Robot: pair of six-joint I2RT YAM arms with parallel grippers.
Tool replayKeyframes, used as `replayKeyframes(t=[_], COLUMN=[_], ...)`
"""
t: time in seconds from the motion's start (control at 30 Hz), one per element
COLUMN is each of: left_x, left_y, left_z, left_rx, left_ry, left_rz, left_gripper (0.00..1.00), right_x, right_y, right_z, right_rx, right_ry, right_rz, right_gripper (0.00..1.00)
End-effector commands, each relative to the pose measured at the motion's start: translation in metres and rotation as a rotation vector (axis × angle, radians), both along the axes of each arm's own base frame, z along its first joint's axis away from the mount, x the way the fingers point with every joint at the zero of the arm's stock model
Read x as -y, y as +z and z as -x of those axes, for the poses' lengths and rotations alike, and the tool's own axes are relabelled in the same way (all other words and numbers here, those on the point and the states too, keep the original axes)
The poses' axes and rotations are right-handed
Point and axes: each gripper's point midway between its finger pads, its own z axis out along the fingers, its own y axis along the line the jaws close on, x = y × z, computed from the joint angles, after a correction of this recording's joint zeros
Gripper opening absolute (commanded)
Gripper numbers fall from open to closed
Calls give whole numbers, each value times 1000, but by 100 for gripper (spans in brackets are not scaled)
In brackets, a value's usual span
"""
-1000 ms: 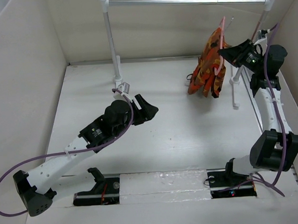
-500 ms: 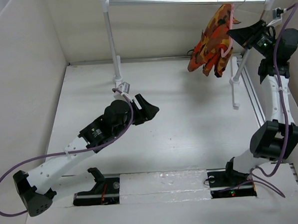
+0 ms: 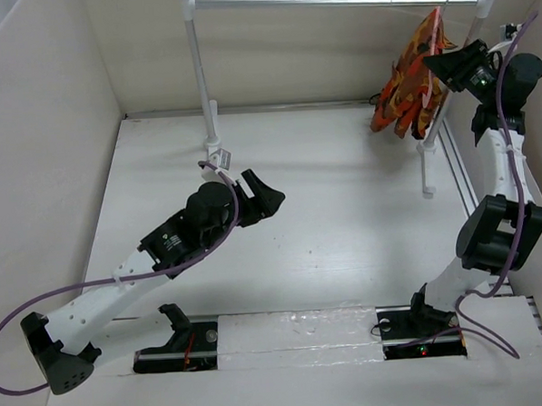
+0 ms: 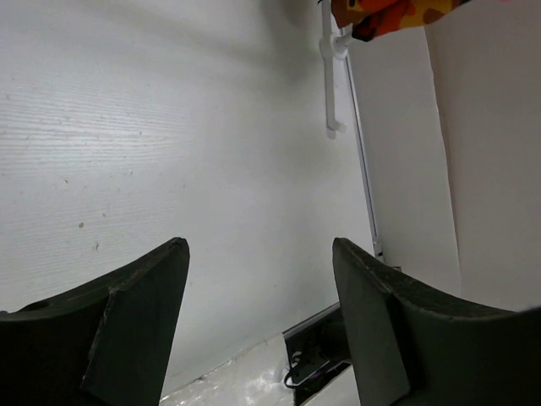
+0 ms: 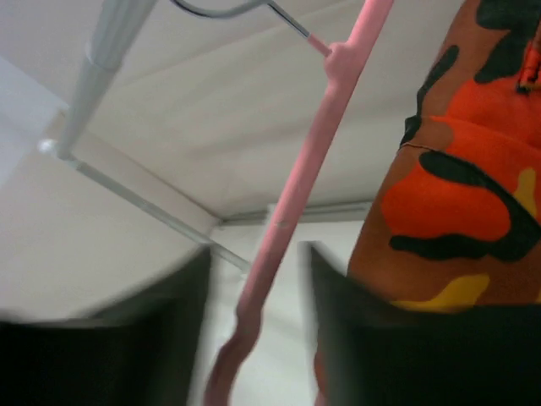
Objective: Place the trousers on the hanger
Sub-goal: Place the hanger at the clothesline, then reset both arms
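My left hand (image 4: pixel 260 245) hovers over the bench (image 3: pixel 344 217), fingers apart. The trousers (image 3: pixel 410 86) drape on the hanger (image 5: pixel 287 194) by the rail (image 3: pixel 333 0). My right hand (image 3: pixel 438 64) straddles the hanger; I can't tell if it grips, so I'd seat the hook before backing off.

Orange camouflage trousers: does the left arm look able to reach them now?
Probably not easily. The orange camouflage cloth trousers hang by the metal rail's right end, beside the right gripper; the open left gripper hovers far away, though nothing blocks it.
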Motion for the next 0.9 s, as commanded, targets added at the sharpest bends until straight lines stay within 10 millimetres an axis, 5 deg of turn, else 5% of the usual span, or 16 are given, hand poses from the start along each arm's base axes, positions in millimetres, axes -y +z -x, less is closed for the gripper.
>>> replayKeyframes(t=[0.0, 0.03, 0.07, 0.27, 0.37, 0.43, 0.53, 0.57, 0.63, 0.73, 0.8, 0.83, 0.87], left_x=[-7, -7, -9, 8, 5, -8, -23, -28, -41, -58, -75, -80, -84], left_y=[30, 25, 37, 61, 66, 81, 92, 88, 86, 61, 49, 49, 26], left_z=[-11, -15, -17, -53, -77, -80, -79, -77, -74, -61, -42, -45, -40], left_rx=[43, 42, 54, 45, 27, 79, 142, 134, 141, 108, 98, 97, 54], left_ry=[67, 77, 86, 11, -73, -64, -21, -7, 26, 68, 110, 143, 154], left_rz=[5, -16, -25, -120, 12, 62, 49, 31, -1, -35, -19, -19, -40], left_gripper=[68, 69, 72, 80, 79, 80, 85, 86, 86, 86, 86, 86, 86], right_x=[2, 10, 13, 26, -5, -50, -121, -135, -181, -210, -209, -210, -212], right_y=[57, 66, 68, 122, 145, 155, 127, 96, 66, 2, -46, -65, -84], right_z=[27, 29, 35, 88, 123, 151, 179, 176, 197, 225, 253, 251, 262], right_rx=[155, 185, 156, 264, 362, 439, 473, 401, 416, 327, 258, 216, 180], right_ry=[-56, -79, -94, -196, -157, -64, 121, 158, 279, 350, 377, 392, 416], right_rz=[170, 203, 213, 334, 375, 388, 407, 402, 458, 532, 599, 604, 617], right_gripper=[69, 70, 100, 100, 100, 100, 100, 100, 100, 100, 100, 100, 100])
